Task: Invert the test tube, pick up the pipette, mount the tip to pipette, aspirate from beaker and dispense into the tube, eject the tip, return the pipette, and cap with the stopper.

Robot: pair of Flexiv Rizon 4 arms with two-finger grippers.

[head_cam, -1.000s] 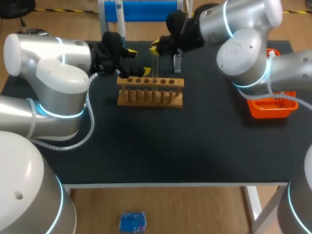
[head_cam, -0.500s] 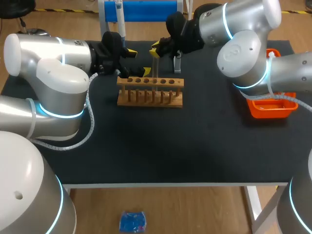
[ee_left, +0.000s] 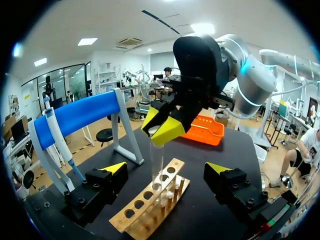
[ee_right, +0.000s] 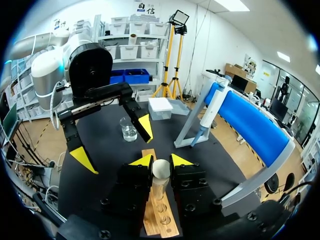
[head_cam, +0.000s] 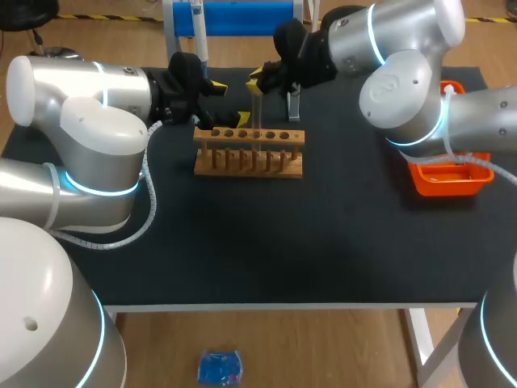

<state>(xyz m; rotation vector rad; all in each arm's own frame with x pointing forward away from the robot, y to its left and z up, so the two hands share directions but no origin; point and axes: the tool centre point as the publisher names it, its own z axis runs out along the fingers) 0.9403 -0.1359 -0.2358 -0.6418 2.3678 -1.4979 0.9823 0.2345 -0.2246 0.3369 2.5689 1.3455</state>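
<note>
1. Standing upright over the wooden rack (head_cam: 249, 152), the test tube (head_cam: 258, 111) is a clear glass tube. Its lower end sits at one of the holes in the rack's top bar.
2. Clamped on the tube's upper end are the right jaws, one yellow tip on each side, as the right wrist view shows around the tube's top (ee_right: 161, 170).
3. The left jaws stand wide apart and hold nothing. They are near the rack's left end, and in the left wrist view the rack (ee_left: 150, 202) and the tube (ee_left: 156, 160) lie ahead, between the two tips, touching neither.
4. The rack rests on the black tabletop (head_cam: 283, 242), toward its far side.
5. A beaker (ee_right: 128, 129) with clear liquid stands on the tabletop beyond the rack in the right wrist view.
6. The pipette (ee_left: 59, 145) hangs on the blue stand (ee_left: 82, 114) at the tabletop's far edge.
7. An orange bin (head_cam: 452, 182) sits at the tabletop's right side, well apart from the rack.
</note>
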